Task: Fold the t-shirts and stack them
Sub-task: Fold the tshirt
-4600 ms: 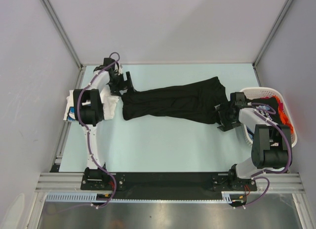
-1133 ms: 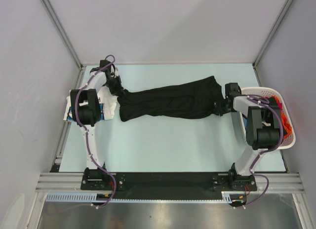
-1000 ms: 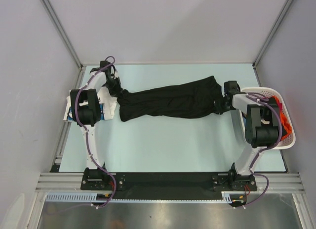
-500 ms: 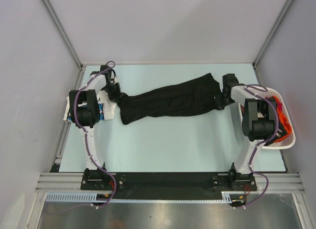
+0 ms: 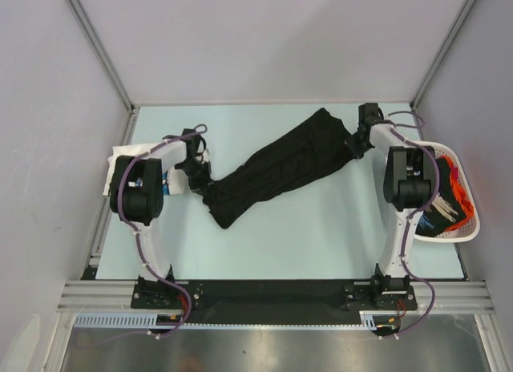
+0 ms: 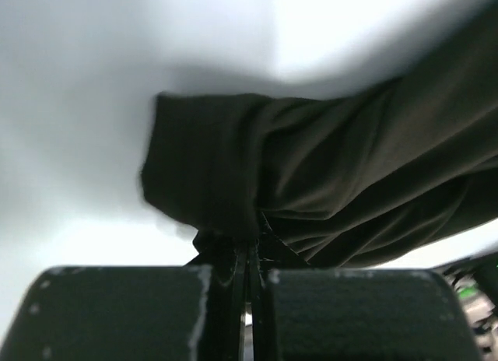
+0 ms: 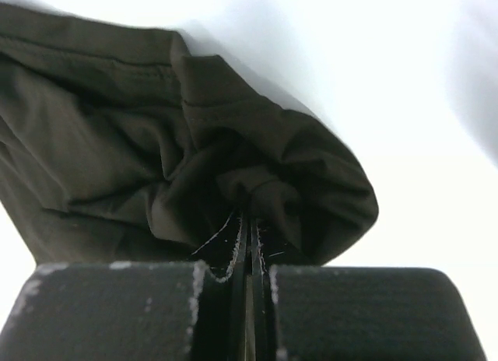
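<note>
Over on your left, the left gripper (image 5: pixel 200 176) sits low above the table (image 5: pixel 304 244), near the left edge, and it's clenched hard on one end of the black t-shirt (image 5: pixel 276 167). The left wrist camera gives you the close look at the left gripper (image 6: pixel 249 256): both fingers (image 6: pixel 117 314) are pressed together with a pinch of the black t-shirt (image 6: pixel 350 182) caught between them, and a folded flap stands up just past the tips.

Moving across the middle, the shirt is bunched into one long, rumpled band. It runs on a diagonal from the near left to the far right of the table. Its lowest bulge lies just below your left gripper, nearer the front. You can't tell from above whether the middle rests on the table or hangs clear of it.

At the far right, the right gripper (image 5: pixel 357 142) has the other end, up near the back edge. On the right wrist camera the right gripper (image 7: pixel 247 236) has its jaws squeezed together on a wad of the black t-shirt (image 7: pixel 101 143), with a stitched hem showing across the top of the folds.

Last, at the right edge stands the basket (image 5: pixel 473 226), white and slotted. Orange cloth (image 5: pixel 458 202) and a dark printed piece (image 5: pixel 437 221) lie inside it, and the right arm's upper joint hangs over its left rim.
</note>
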`<state>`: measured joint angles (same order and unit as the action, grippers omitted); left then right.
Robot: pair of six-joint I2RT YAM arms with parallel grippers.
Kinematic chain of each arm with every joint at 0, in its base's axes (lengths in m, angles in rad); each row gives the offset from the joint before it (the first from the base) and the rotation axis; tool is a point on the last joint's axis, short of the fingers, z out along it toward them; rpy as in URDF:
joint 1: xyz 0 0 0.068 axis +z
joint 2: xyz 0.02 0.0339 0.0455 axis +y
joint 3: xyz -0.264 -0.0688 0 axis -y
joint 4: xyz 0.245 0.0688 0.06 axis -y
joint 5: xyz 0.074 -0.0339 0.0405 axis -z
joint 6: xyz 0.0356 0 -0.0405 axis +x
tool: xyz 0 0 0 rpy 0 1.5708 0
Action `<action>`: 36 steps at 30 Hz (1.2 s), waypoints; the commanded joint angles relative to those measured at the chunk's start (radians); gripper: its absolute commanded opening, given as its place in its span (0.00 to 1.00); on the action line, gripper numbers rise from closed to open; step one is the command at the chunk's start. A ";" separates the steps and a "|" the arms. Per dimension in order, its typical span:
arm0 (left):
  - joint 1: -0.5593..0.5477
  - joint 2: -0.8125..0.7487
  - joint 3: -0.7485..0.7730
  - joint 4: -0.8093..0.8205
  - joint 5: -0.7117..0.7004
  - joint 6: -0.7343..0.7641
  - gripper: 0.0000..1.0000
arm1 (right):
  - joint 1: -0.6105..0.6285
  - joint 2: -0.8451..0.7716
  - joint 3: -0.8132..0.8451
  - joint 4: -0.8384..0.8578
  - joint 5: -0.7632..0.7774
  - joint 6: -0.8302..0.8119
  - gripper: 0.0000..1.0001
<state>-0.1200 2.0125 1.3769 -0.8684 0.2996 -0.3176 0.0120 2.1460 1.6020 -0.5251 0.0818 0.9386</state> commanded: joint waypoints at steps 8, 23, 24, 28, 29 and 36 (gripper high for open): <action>-0.262 -0.061 -0.210 0.031 0.141 -0.113 0.00 | 0.051 0.411 0.725 0.031 -0.160 -0.303 0.00; -0.550 0.054 -0.001 0.037 0.247 -0.212 0.00 | 0.171 0.327 0.529 0.148 -0.320 -0.432 0.07; -0.544 0.045 -0.002 0.019 0.237 -0.203 0.00 | 0.171 0.296 0.465 0.142 -0.297 -0.442 0.08; -0.498 -0.032 -0.019 -0.026 0.179 -0.181 0.01 | 0.157 0.105 0.366 0.088 -0.081 -0.523 0.52; -0.474 -0.078 -0.024 -0.046 0.150 -0.172 0.09 | 0.152 0.068 0.346 0.082 -0.033 -0.540 0.60; -0.366 -0.305 0.039 -0.113 0.078 -0.078 1.00 | 0.118 -0.283 0.196 0.036 0.099 -0.638 1.00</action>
<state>-0.5304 1.8721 1.3449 -0.9276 0.4381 -0.4629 0.1547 2.0785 1.8332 -0.4557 0.0616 0.3687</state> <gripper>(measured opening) 0.982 0.988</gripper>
